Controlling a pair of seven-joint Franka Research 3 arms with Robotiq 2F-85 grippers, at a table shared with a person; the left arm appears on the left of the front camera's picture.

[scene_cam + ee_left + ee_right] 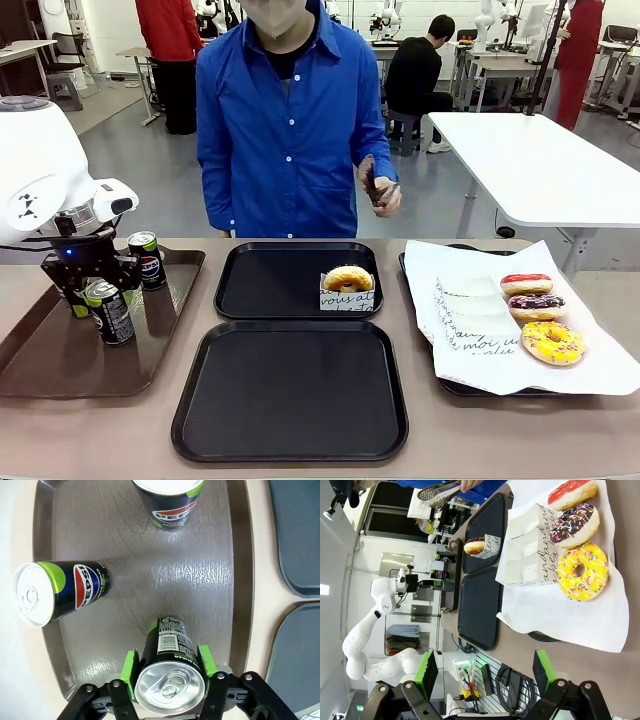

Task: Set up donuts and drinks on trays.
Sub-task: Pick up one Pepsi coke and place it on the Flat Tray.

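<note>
Left gripper (168,667) pinching a Pepsi can (167,640), lower left; my right gripper (485,666) spread. One sleeved donut (348,280) on upper black tray (250,285); lower tray (290,390) unfilled.

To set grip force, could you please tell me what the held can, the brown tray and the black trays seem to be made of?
Can: likely thin metal; shiny silver top, glossy printed wall. Brown tray: probably plastic; glossy, rippled floor catching light. Black trays: seemingly plastic; matte, barely any glare.
</note>
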